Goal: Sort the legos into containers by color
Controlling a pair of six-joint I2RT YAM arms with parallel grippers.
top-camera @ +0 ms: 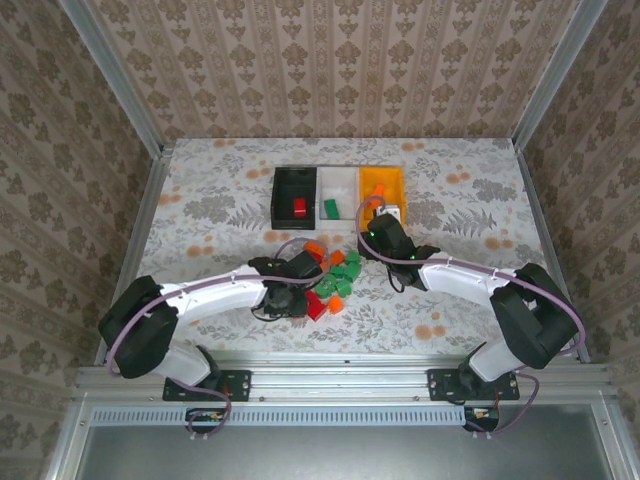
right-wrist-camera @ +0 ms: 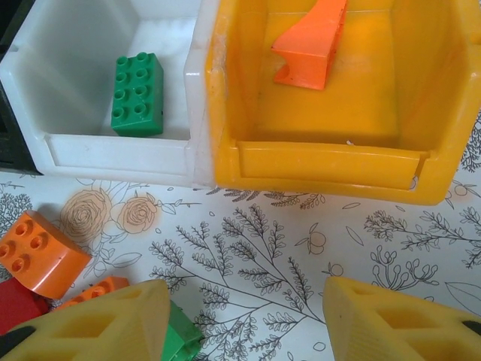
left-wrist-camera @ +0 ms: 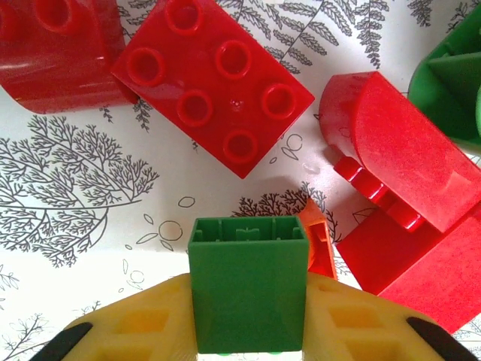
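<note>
Left hand (left-wrist-camera: pixel 248 297) pinches green brick (left-wrist-camera: pixel 248 259) at pile (top-camera: pixel 335 275), desk centre. Likely bound for white bin (right-wrist-camera: pixel 113 150), which already holds green. Right hand (right-wrist-camera: pixel 248 301) spread, empty, facing yellow bin (right-wrist-camera: pixel 323 162) with orange piece (right-wrist-camera: pixel 312 41) inside. Bins near far edge, one colour each.

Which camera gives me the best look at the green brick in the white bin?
Right wrist: the green brick lies studs-up in the white bin, close and sharp. Top external gives a small green patch. Left wrist faces the pile, a second green brick between its fingers.
</note>
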